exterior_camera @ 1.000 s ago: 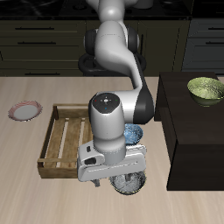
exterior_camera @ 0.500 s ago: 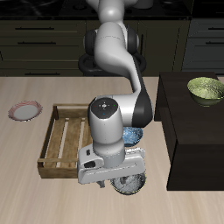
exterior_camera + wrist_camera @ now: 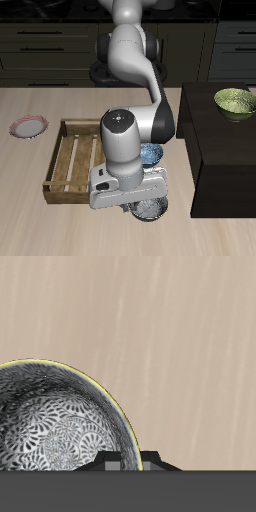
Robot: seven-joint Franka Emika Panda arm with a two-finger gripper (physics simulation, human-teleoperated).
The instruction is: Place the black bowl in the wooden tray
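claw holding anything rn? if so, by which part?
Cannot be told. The claw sits low over the black bowl, right at its rim, and the wrist view shows a fingertip by the rim. Closure and contact aren't visible.

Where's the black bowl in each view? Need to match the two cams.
Exterior view: the black bowl peeks out under the gripper, near the table's front edge, beside the wooden tray.
Wrist view: the bowl's speckled inside fills the lower left of the picture.
Shared landmark: the bare tan table.
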